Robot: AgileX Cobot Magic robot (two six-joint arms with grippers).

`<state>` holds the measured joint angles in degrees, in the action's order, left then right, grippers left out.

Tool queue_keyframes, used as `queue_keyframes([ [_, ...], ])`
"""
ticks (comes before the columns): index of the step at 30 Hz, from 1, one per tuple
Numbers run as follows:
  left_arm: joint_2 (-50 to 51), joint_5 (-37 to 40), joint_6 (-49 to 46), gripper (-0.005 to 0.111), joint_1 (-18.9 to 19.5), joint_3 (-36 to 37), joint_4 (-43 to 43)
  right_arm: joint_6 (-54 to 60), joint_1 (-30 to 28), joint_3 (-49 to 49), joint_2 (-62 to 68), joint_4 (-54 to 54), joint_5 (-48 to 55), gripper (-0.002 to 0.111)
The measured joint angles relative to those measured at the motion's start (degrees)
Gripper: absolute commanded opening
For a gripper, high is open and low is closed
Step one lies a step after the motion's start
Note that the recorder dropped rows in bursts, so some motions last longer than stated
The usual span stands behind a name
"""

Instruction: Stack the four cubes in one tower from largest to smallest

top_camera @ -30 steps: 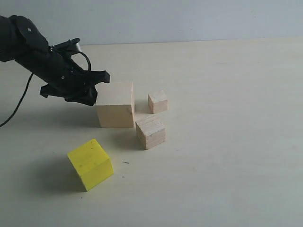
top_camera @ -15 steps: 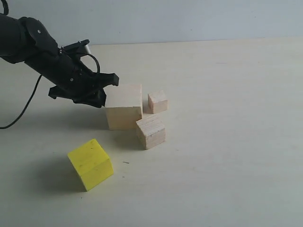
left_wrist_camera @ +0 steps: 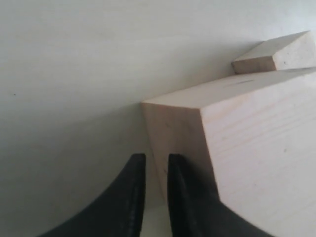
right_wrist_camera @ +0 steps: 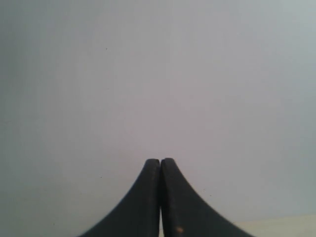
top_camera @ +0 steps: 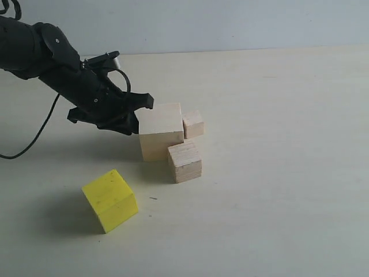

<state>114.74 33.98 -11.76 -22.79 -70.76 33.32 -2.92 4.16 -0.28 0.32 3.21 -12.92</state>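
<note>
The large pale wood cube (top_camera: pixel 161 131) sits mid-table, its right side against the small wood cube (top_camera: pixel 193 123) and the grained medium cube (top_camera: pixel 184 161). The yellow cube (top_camera: pixel 109 200) lies apart at the front left, turned at an angle. My left gripper (top_camera: pixel 141 107) presses against the large cube's left face; its fingers stand nearly together, holding nothing. In the left wrist view the gripper (left_wrist_camera: pixel 156 160) meets the large cube (left_wrist_camera: pixel 247 148), with the small cube (left_wrist_camera: pixel 276 54) behind it. My right gripper (right_wrist_camera: pixel 160 162) is shut and faces a blank grey surface.
The pale tabletop (top_camera: pixel 277 173) stretches right and forward of the cubes. A black cable (top_camera: pixel 34 135) hangs from the left arm over the table's left side. A grey wall runs behind the table.
My left gripper has moved right, pushing the large cube along the table until it touches the small and medium cubes. The yellow cube has stayed put.
</note>
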Motion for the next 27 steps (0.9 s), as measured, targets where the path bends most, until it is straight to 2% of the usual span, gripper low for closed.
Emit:
queue_keyframes([
  [6,-3.5,3.2,-0.1,0.019,1.1,0.0,-2.0,0.0,0.0,0.0,0.0,0.0,0.0,0.0],
  [14,-15.2,10.1,0.5,0.019,2.1,0.0,-8.6,0.0,0.0,0.0,0.0,0.0,0.0,0.0],
  [20,-19.7,13.8,0.9,0.019,2.1,0.0,-9.2,-0.9,0.0,0.0,0.0,0.3,-2.8,0.0],
  [24,-20.5,14.2,1.1,0.019,2.1,0.0,-9.2,-12.9,0.0,0.0,0.0,2.9,-2.2,0.0],
  [27,-20.8,14.7,1.2,0.019,2.1,0.0,-9.3,-18.4,0.0,-0.8,0.0,-0.7,5.1,0.0],
])
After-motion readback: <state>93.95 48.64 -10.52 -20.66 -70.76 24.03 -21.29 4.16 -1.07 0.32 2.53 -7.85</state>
